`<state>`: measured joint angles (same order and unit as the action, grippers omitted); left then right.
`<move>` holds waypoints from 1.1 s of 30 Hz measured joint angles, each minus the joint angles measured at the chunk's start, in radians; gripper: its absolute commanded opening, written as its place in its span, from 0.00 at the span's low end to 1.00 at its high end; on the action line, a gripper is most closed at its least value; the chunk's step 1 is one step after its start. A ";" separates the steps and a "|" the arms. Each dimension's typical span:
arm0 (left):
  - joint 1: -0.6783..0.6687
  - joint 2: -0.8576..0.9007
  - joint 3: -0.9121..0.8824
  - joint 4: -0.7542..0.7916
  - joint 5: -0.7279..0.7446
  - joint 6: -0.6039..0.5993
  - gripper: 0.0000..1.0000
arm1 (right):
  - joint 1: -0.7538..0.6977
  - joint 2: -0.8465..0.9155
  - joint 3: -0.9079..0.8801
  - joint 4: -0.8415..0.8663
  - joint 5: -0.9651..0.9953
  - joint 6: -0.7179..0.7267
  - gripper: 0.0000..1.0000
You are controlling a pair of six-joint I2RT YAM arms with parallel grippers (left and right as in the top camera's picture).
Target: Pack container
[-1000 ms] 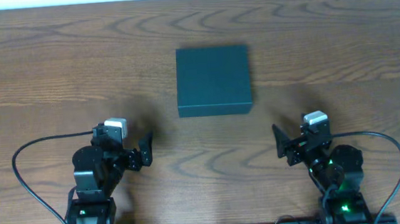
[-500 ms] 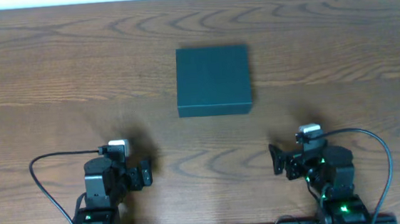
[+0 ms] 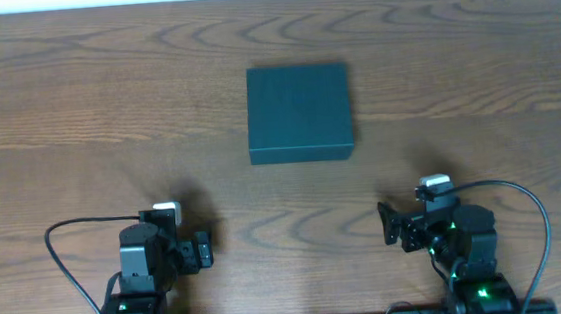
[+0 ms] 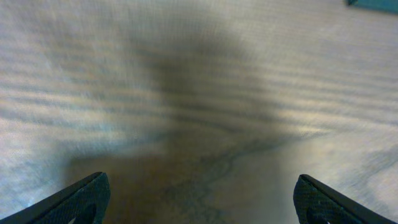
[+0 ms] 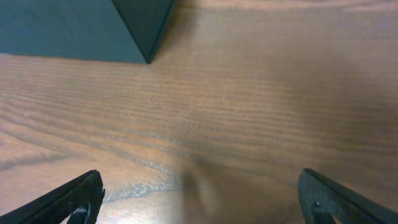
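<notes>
The container (image 3: 299,107) lies flat, closed, square to the table (image 3: 57,114).

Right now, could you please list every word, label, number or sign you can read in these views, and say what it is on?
There is no readable text.
The container is plain teal, the table shows only wood grain, and any marking on the left arm or right arm is too small to tell.

Both wrist views crop the container (image 5: 74,28); the left view's table (image 4: 199,93) is blurred.
</notes>
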<state>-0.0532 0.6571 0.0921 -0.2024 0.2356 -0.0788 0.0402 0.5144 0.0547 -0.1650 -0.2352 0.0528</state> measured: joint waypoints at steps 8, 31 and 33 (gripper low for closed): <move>0.000 -0.279 0.000 0.004 -0.001 0.000 0.95 | 0.000 -0.290 0.000 0.001 0.000 0.000 0.99; 0.000 -0.642 -0.008 0.033 -0.003 0.000 0.95 | -0.019 -0.497 0.000 0.003 -0.001 0.000 0.99; 0.000 -0.642 -0.008 0.033 -0.003 0.000 0.95 | -0.055 -0.497 0.000 0.003 0.000 0.000 0.99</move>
<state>-0.0532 0.0147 0.0841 -0.1692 0.2321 -0.0788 -0.0143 0.0170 0.0547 -0.1616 -0.2356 0.0532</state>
